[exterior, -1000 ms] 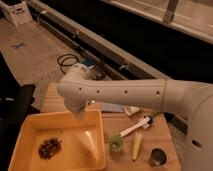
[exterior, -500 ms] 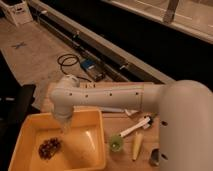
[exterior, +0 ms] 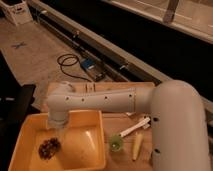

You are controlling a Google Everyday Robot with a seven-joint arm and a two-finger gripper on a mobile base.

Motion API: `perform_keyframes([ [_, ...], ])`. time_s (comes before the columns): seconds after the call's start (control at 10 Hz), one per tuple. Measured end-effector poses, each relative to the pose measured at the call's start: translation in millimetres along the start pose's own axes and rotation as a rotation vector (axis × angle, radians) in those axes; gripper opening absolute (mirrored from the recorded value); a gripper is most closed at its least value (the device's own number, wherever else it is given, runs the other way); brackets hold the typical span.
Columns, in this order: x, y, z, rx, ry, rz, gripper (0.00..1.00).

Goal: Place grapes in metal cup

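The grapes [exterior: 49, 148], a dark bumpy bunch, lie in the front left part of a yellow tray [exterior: 95, 159]. My gripper [exterior: 58, 128] hangs from the white arm's wrist over the tray's back left part, just above and slightly right of the grapes. The metal cup is hidden behind my large white arm at the right.
A small green cup [exterior: 116, 143] stands on the wooden table [exterior: 117, 87] right of the tray. A white utensil [exterior: 135, 128] and a yellowish long item [exterior: 136, 146] lie beside it. A cable and blue box [exterior: 86, 65] lie on the floor beyond.
The arm has swung left and nearer, carrying the gripper from the tray's middle to above the grapes. The arm now covers the metal cup.
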Motion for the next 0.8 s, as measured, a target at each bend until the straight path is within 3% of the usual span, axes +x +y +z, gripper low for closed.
perform_keyframes([
  [0.2, 0, -1, 0, 0.001, -0.001, -0.001, 0.65],
  [0.4, -2, -6, 13, -0.019, -0.03, -0.011, 0.65],
  [0.8, 1, 4, 73, -0.071, -0.169, -0.001, 0.65],
])
